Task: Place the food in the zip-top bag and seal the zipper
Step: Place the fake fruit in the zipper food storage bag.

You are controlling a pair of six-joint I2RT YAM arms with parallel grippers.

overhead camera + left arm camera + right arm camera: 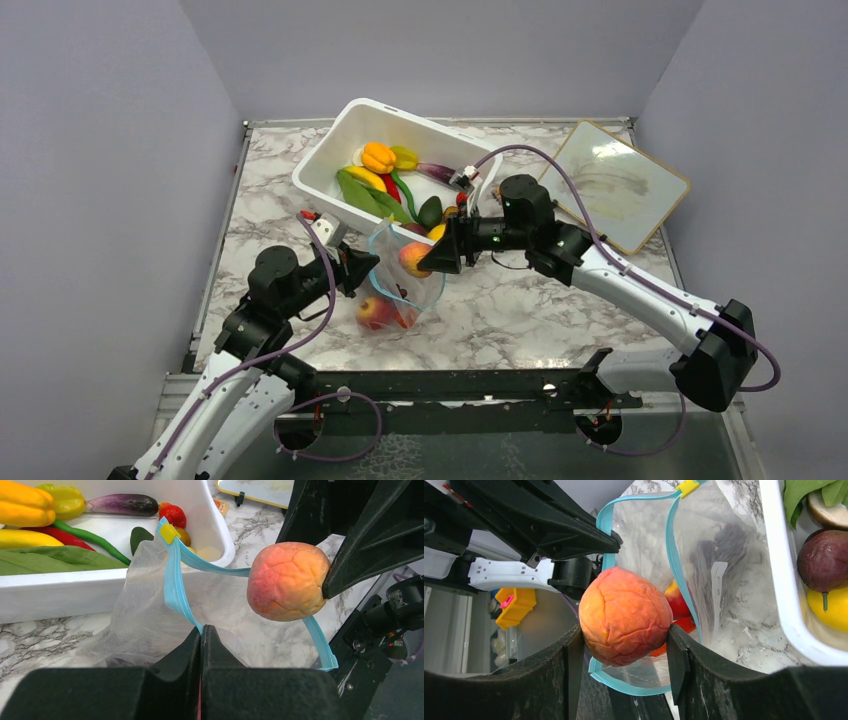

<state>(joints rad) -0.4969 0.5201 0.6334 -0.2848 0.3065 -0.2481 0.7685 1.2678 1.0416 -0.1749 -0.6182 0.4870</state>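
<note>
Partway: left gripper [201,632] pinches the zipper [175,590] open, right gripper [624,642] clamps a peach [624,612] over the zip-top bag [142,620]; far-edge tub [330,155] holds more food [378,158].

One peach [624,615] hung at one zip-top bag's [145,625] mouth. Behind that bag, one white tub [325,160] held one eggplant [120,504], one orange pepper [378,157] and one yellow-green pepper [405,157]. Two grippers, left gripper [201,630] and right gripper [624,635], flanked the bag.

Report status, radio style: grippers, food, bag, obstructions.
Left gripper shut on zip-top bag rim. Right gripper shut on peach, at open mouth. Mouth unobstructed.
</note>
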